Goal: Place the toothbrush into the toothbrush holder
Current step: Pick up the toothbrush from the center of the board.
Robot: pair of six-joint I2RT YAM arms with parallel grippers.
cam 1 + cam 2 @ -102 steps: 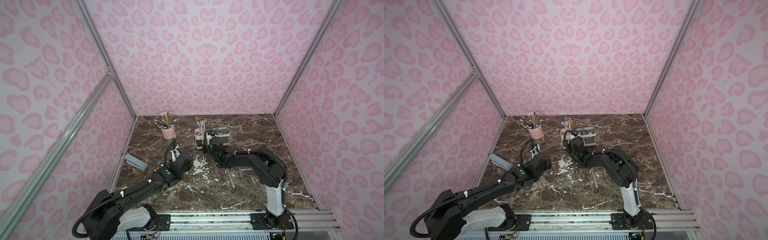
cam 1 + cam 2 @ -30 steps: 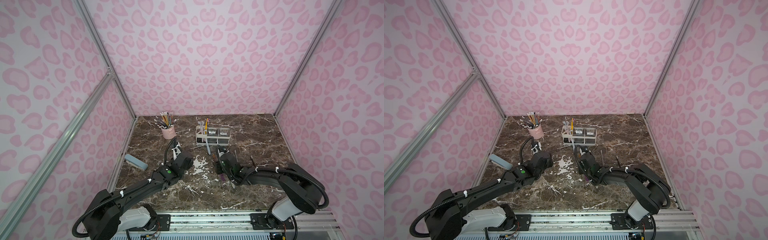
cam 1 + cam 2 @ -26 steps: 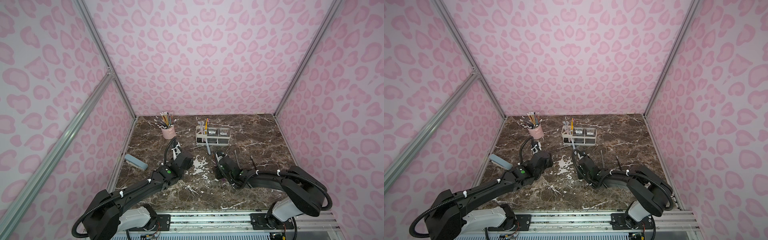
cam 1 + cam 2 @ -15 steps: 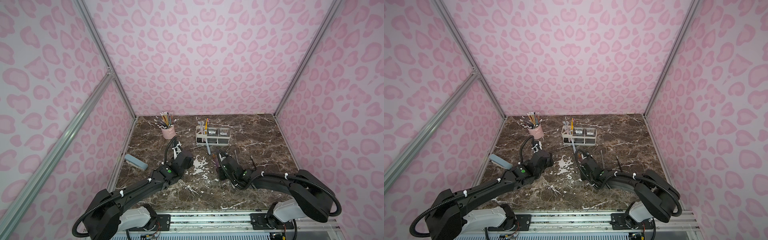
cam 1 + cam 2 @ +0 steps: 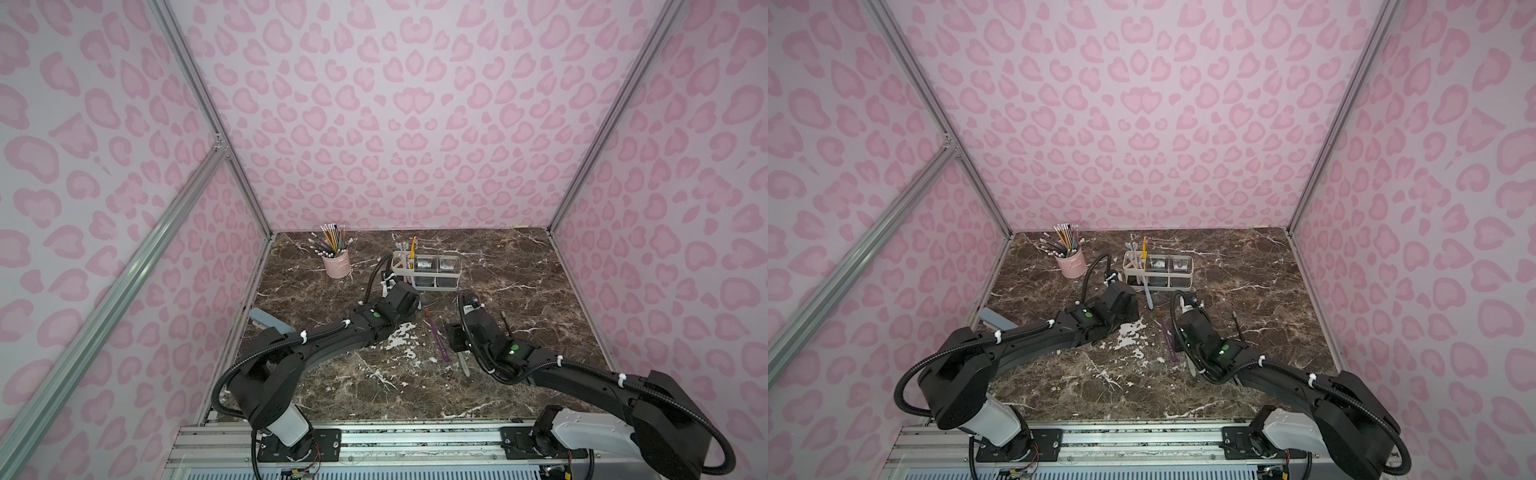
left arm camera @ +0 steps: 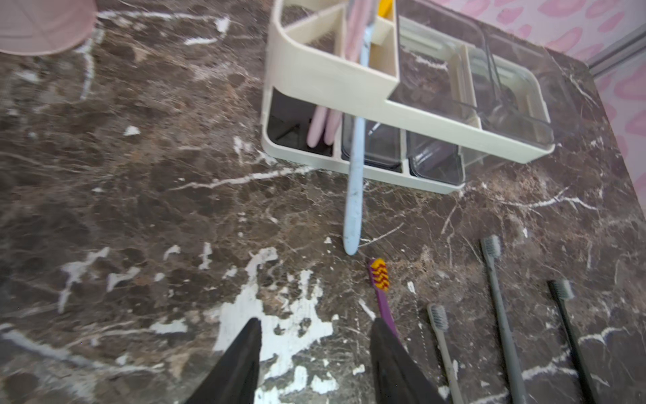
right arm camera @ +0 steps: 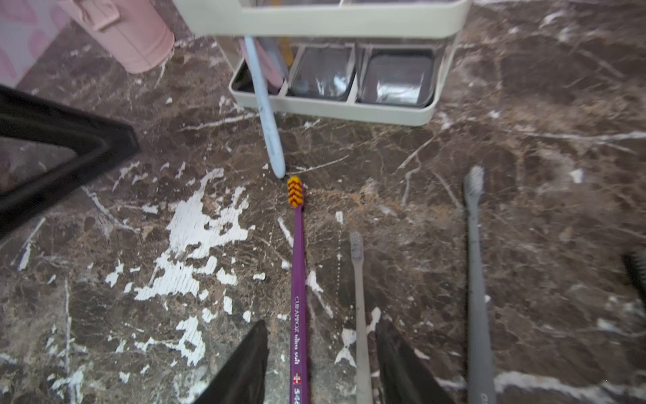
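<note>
The white toothbrush holder (image 5: pixel 428 271) (image 5: pixel 1158 272) stands at the back middle, with pink and yellow brushes upright in its slot section. A light blue toothbrush (image 6: pixel 353 182) (image 7: pixel 267 119) leans out of a slot through the open frame, its handle tip on the table. A purple toothbrush (image 7: pixel 299 280) (image 5: pixel 437 338) lies flat with its bristle head toward the holder. My right gripper (image 7: pixel 322 325) is open astride its handle; a pale grey toothbrush (image 7: pixel 358 290) also lies between the jaws, near one finger. My left gripper (image 6: pixel 317 327) is open and empty over a white patch of the table in front of the holder.
Two dark toothbrushes (image 7: pixel 475 280) (image 7: pixel 634 273) lie flat beside the pale one. A pink cup of pencils (image 5: pixel 336 264) stands left of the holder. A grey-blue block (image 5: pixel 270 326) rests by the left wall. My left arm (image 7: pixel 70 150) shows close beside the right gripper.
The left arm has moved forward and right, toward the holder. The right gripper's jaws have spread wider over the purple toothbrush, and the right arm's elbow has swung out to the right.
</note>
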